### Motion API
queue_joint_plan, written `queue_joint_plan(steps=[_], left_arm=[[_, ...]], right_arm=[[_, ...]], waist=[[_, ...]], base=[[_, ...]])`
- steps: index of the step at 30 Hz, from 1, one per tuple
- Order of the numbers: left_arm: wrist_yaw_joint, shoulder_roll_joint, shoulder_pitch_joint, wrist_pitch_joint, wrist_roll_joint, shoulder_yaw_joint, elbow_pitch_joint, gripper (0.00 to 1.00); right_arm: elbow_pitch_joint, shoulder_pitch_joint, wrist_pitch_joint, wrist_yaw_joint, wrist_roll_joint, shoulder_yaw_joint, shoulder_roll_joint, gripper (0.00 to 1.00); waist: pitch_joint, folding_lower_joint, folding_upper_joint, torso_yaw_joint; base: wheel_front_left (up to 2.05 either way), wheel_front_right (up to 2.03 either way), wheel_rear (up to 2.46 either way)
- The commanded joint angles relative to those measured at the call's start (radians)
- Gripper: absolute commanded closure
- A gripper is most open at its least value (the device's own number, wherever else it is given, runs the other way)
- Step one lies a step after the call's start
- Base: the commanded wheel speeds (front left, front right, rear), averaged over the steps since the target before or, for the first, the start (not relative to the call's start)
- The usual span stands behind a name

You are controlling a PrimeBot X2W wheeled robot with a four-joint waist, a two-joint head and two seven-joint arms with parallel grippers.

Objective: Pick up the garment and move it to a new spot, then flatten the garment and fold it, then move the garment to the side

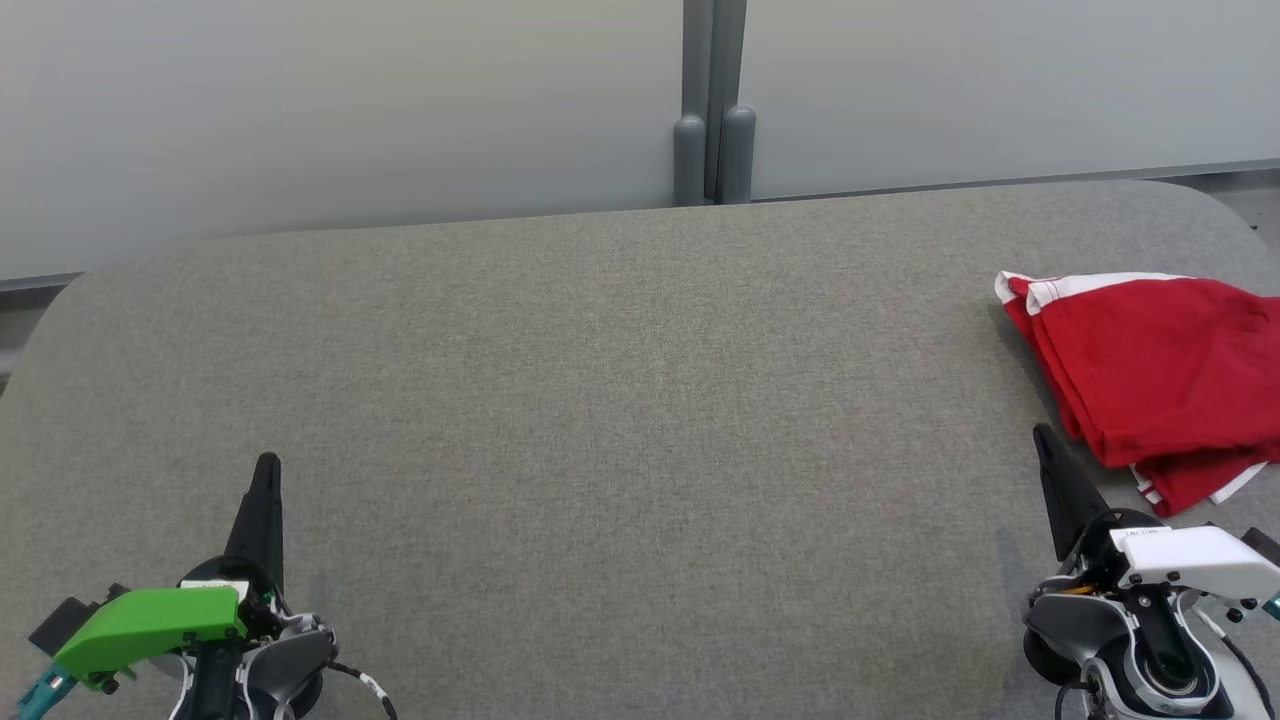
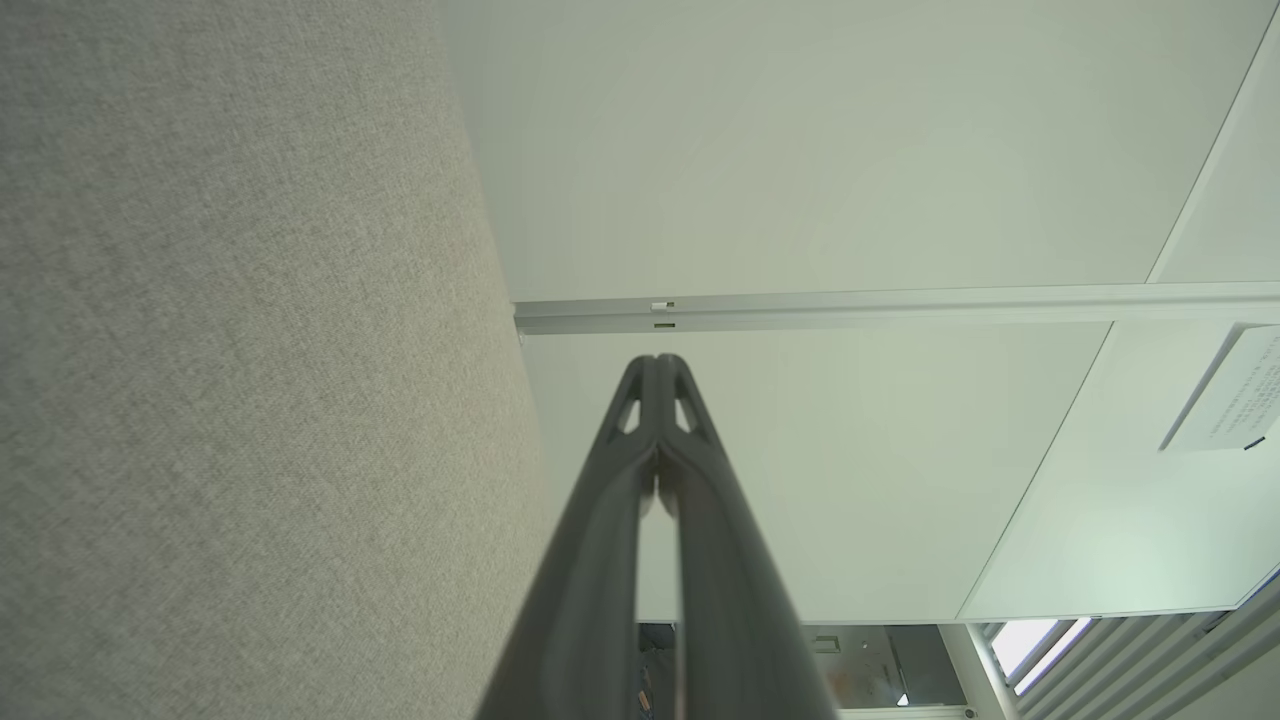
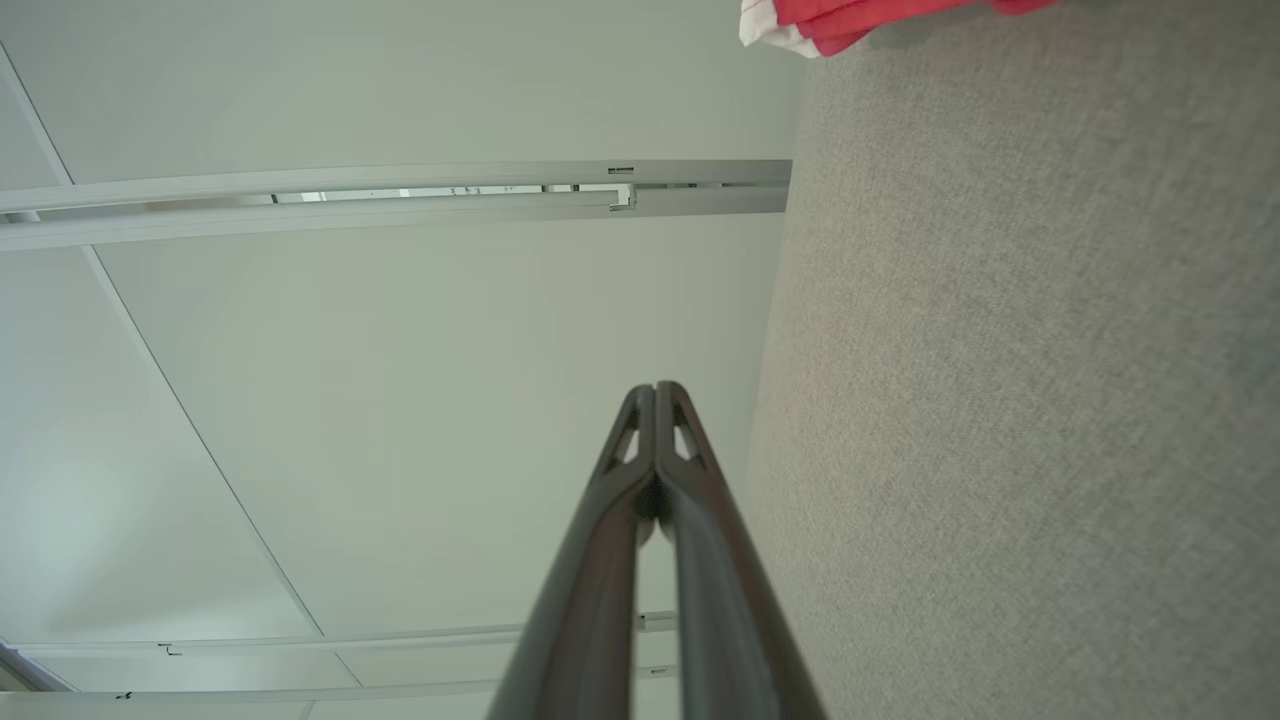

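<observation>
Red with white trim, your garment (image 1: 1160,380) lies in loose folds at the right end of the grey table (image 1: 600,400), partly cut off by the head view's edge. Your right gripper (image 1: 1041,432) rests over the table's near right corner, fingers pressed together, holding nothing. Your left gripper (image 1: 267,462) sits over the table's near left corner, likewise closed tight and empty.

A wide table (image 1: 600,400) covered in grey fabric, with rounded corners, spreads across the head view. Behind it stand pale frosted wall panels (image 1: 300,100), joined by a grey upright post (image 1: 712,100). In the left wrist view, a pale metal rail (image 2: 850,305) crosses the panels, near a small white notice (image 2: 1232,390) with unreadable print.
</observation>
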Motion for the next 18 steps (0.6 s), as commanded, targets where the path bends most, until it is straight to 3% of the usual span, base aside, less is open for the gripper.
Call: queue_joint_plan(steps=[1, 18], left_arm=[[-0.003, 0.0, -0.016, 0.004, 0.0, 0.005, -0.003, 1.0], [-0.003, -0.001, -0.016, 0.005, 0.001, 0.006, -0.003, 1.0]], right_arm=[[0.002, -0.008, 0.002, 0.0, 0.005, 0.0, -0.005, 1.0], [0.002, -0.007, 0.002, 0.0, 0.005, 0.0, -0.005, 1.0]], waist=[[0.0, 0.0, 0.0026, 0.0], [0.0, 0.0, 0.0026, 0.0]], base=[[0.0, 0.0, 0.0], [0.0, 0.0, 0.0]])
